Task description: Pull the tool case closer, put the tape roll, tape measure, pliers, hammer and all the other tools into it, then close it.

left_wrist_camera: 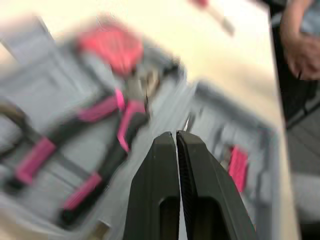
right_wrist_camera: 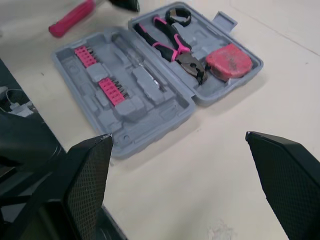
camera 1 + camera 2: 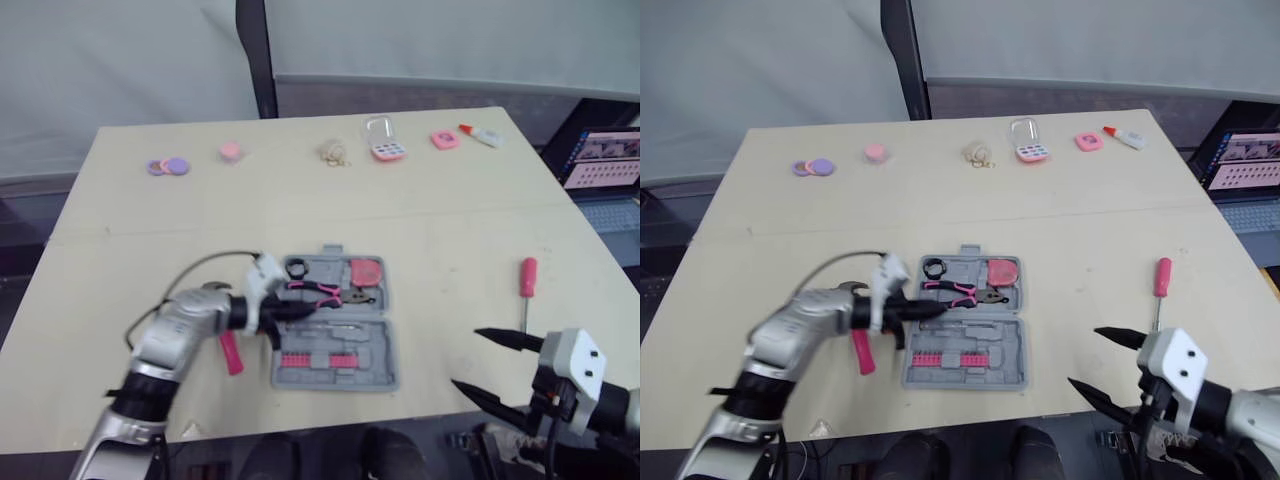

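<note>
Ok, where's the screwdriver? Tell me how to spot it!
Find the open grey tool case in the middle of the pale table. Look to the robot's right of it: the screwdriver lies alone on the tabletop, just beyond the open right end effector. It's a thin metal shaft with a pink handle, the only tool on that side.

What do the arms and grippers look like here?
Left arm: rounded silver shells, white wrist housing, grey cable looping over it. Right wrist: white angular block with dark dots, black cables. Left gripper and right gripper: black tapered fingers; right pads cross-hatched.
</note>
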Motion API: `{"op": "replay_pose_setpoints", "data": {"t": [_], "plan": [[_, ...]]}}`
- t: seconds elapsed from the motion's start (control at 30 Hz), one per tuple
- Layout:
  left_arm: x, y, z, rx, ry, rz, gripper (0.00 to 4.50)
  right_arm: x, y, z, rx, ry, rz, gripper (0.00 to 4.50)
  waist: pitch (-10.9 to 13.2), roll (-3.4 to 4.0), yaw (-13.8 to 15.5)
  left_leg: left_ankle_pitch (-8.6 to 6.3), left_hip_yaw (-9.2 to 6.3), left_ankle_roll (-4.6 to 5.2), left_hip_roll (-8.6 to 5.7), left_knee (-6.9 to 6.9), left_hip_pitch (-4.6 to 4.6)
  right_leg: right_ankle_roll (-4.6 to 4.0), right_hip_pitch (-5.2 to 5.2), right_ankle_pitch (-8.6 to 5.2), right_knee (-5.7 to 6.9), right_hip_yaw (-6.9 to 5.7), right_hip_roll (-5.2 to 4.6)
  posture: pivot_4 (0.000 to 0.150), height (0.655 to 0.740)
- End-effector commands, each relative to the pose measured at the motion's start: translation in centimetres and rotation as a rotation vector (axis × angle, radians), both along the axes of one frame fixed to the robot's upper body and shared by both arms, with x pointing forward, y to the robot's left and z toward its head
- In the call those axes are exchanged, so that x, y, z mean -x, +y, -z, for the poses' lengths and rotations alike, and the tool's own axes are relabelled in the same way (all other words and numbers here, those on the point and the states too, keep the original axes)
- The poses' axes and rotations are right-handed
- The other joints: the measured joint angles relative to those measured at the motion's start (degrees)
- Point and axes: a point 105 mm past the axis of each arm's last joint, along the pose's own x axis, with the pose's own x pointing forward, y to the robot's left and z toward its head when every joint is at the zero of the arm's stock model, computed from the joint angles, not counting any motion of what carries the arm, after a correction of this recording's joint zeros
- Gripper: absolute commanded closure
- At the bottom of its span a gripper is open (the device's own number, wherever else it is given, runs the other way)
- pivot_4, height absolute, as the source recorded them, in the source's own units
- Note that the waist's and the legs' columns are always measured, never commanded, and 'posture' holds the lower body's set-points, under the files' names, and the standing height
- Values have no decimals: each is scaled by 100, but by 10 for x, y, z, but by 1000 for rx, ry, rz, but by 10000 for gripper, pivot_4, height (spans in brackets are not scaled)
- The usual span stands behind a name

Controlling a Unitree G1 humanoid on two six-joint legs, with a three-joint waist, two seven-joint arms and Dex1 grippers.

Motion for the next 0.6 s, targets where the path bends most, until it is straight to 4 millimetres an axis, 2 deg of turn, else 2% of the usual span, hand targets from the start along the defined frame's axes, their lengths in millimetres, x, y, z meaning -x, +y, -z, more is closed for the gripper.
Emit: {"op": "replay_pose_setpoints", "data": {"t": [0.03,0.13,0.27,0.37,0.53,0.6], "plan": [[15,25,-30,24,-90,-53,43145,-4,3,-3,-3,-8,-22,0,-2,4,-24,0,-4,0,0,-1,-1,0,1,0,-1,-1,-4,1500,7400],[33,60,-30,34,-35,-116,43145,-6,3,-2,-9,9,-37,0,0,7,-61,0,-10,0,-9,-13,3,0,2,0,-6,1,-4,1500,7400],[55,101,-23,7,-127,-308,43145,-8,6,3,-33,42,-24,0,7,-2,-68,-1,-10,-1,-2,-18,0,-2,2,-1,-17,-1,0,1500,7400],[80,125,-4,-10,-107,-449,43145,-6,12,8,-57,79,-23,0,9,-4,-59,-2,-11,-3,12,-18,2,-2,4,-1,-20,6,-8,1500,7400],[143,149,42,-61,40,-593,43145,3,15,17,-56,137,-28,0,18,-21,-27,-4,-22,-1,3,-17,-3,-7,12,-4,-29,8,-17,1500,7400],[161,155,51,-73,68,-643,37933,6,15,17,-67,151,-26,0,20,-27,-28,-10,-16,7,2,-15,0,-15,13,-8,-51,15,-23,1500,7400]]}}
